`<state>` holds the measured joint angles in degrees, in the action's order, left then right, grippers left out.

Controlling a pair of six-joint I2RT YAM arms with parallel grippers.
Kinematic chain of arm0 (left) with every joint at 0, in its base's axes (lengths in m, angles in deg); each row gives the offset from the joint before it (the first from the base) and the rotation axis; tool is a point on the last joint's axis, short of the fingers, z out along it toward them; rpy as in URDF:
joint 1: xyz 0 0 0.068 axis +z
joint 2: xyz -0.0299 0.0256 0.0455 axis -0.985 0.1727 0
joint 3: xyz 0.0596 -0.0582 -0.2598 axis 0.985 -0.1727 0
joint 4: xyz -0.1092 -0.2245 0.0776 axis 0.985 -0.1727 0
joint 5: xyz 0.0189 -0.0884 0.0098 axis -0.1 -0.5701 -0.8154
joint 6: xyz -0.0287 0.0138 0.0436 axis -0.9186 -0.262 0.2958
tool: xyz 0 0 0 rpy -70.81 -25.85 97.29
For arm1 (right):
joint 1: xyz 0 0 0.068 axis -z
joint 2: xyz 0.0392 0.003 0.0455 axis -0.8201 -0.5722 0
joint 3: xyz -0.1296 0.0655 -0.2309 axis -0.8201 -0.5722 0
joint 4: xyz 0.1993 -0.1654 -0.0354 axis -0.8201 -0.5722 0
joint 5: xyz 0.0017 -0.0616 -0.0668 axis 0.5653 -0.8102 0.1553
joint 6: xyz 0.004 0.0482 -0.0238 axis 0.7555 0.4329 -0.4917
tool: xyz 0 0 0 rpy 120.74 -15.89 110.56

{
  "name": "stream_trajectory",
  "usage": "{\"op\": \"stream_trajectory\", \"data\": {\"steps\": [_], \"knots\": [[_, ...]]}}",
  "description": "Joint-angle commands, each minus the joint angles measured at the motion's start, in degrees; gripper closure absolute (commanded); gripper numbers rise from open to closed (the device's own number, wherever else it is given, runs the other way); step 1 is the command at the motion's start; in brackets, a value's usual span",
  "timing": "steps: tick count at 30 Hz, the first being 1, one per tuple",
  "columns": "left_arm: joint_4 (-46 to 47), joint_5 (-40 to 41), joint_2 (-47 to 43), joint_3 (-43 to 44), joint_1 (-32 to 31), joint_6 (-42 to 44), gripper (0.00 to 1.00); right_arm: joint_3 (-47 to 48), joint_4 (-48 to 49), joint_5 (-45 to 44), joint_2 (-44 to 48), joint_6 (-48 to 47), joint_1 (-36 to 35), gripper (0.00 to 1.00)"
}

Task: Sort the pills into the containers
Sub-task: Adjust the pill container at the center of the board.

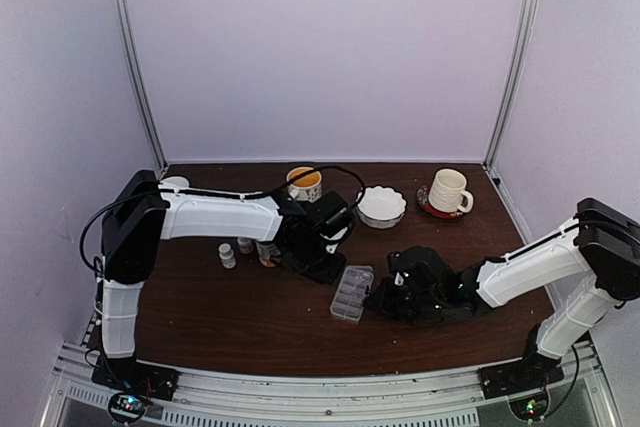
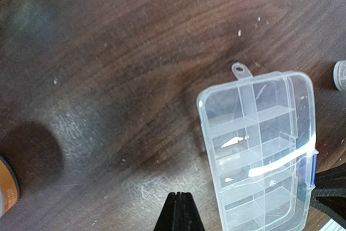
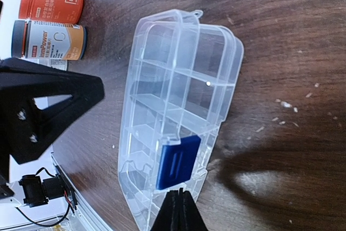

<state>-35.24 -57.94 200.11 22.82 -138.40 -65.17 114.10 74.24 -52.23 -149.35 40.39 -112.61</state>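
Both grippers are closed on nothing. The right gripper [image 3: 178,209] points at the blue latch [image 3: 177,160] of the organizer box [image 3: 178,96], probably to unclip its lid. The left gripper [image 2: 181,212] hovers just beside the box. No pill seems to lie inside it.

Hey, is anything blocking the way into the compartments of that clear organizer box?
Yes: the organizer box seems to have its clear lid closed over them, with the blue latch folded onto it. Nothing visible lies between the shut right hand and that latch.
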Motion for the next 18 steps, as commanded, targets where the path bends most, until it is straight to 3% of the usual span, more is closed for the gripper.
{"op": "stream_trajectory", "data": {"steps": [1, 18], "knots": [[2.32, -3.75, 1.0, -1.89, -0.14, 0.1, 1.0, 1.54, 2.65, 0.42, -1.5, 0.54, -0.31, 1.0], [9.7, -11.24, -2.57, -12.77, -0.24, -0.04, 1.0, 2.65, 5.4, 1.71, -3.53, -1.31, -0.31, 1.0]]}}
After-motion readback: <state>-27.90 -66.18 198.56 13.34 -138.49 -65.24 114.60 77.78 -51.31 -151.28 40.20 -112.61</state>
